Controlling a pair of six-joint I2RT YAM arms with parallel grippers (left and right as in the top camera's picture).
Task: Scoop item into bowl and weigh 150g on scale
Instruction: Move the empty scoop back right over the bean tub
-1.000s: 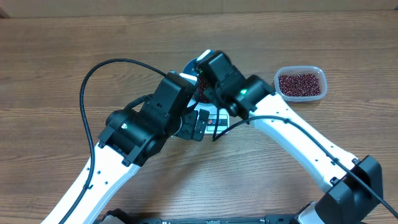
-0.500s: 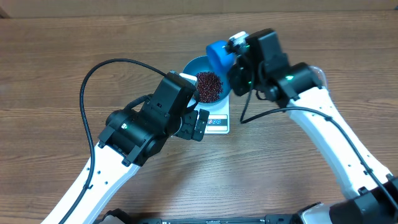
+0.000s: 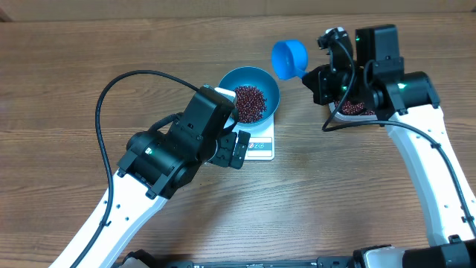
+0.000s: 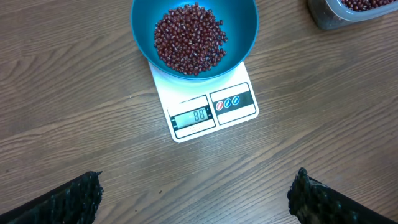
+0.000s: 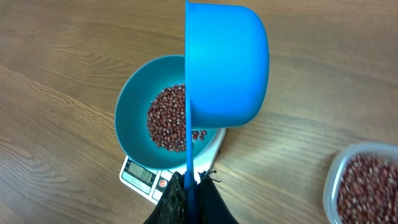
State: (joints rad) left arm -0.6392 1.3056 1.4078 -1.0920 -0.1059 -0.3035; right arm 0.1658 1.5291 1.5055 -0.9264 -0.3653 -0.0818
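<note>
On the brown wooden table (image 3: 74,59), the bowl (image 3: 264,78) is sitting on the scale (image 3: 262,149), beans (image 3: 250,103) heaped inside, and the scoop (image 3: 288,58) is hanging right of it. From the left wrist, the left gripper (image 4: 196,202) is gaping wide and empty, on the scale's near side. From the right wrist, the right gripper (image 5: 189,199) is pinching the empty scoop's upright handle; the tub (image 5: 331,186) is lying right of it. Half a second earlier the scoop was at the bowl's rim.

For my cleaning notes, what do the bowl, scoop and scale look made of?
The bowl looks like smooth blue plastic, softly shiny. The scoop is likely plastic too: uniform matte blue, thin moulded wall. The scale seems white plastic, smooth, with a printed label panel.
</note>
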